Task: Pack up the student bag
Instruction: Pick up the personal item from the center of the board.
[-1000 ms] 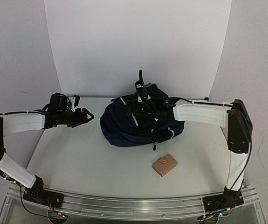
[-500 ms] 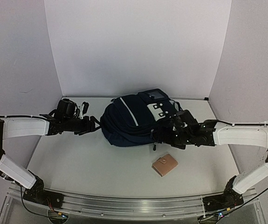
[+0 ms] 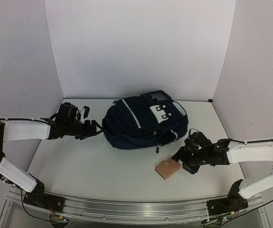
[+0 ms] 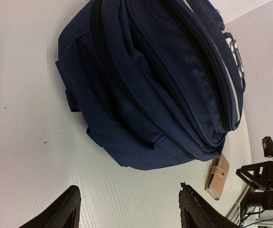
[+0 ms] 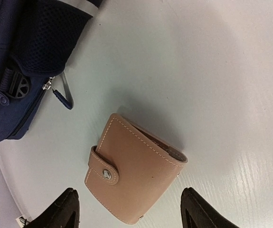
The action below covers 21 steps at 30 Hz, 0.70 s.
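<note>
On the bench (image 3: 89,166) beside the bag (image 3: 136,128), right fingers (image 5: 62,209) straddle the wallet (image 5: 134,175), open, not yet gripping; left fingers (image 4: 60,211) gape empty. Next, probably: close, lift, bag it.

I am operating in a robotics lab test cell, not a lived-in room; the evidence is as follows. A plain matte white backdrop panel (image 3: 141,47) closes the far side; a pale grey side wall (image 3: 17,57) stands at the left, and its match stands at the right. The flat white tabletop (image 3: 103,161) carries a ribbed aluminium mounting rail (image 3: 136,208) along its near edge; the white-and-black left arm (image 3: 24,129) and the white-and-black right arm (image 3: 255,152) are bolted to that rail; a thin dark cable (image 3: 29,210) runs exposed beside the left base; lighting is even and shadows are soft.
</note>
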{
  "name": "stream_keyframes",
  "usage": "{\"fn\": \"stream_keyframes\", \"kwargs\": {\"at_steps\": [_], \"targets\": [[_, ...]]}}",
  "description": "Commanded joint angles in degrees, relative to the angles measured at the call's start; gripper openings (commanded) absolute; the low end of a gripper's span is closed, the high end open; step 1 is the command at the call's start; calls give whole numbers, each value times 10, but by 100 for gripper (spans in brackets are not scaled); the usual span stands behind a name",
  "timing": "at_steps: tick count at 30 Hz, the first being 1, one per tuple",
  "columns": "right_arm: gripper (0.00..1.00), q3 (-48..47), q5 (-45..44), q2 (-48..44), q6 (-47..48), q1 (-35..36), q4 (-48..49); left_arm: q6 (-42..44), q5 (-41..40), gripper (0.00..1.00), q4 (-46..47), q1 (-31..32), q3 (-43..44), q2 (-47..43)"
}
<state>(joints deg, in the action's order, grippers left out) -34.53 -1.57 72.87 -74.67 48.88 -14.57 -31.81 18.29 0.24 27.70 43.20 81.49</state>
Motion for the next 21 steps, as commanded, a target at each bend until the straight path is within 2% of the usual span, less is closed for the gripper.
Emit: {"fn": "stream_keyframes", "kwargs": {"at_steps": [1,15,21], "targets": [[68,24,25,23,-61,-1,71,3,6,71,15,2,10,0],[52,68,29,62,-123,-1,144,24,3,71,1,1,35,5],[38,60,28,95,-115,-1,169,21,3,71,1,2,37,9]]}}
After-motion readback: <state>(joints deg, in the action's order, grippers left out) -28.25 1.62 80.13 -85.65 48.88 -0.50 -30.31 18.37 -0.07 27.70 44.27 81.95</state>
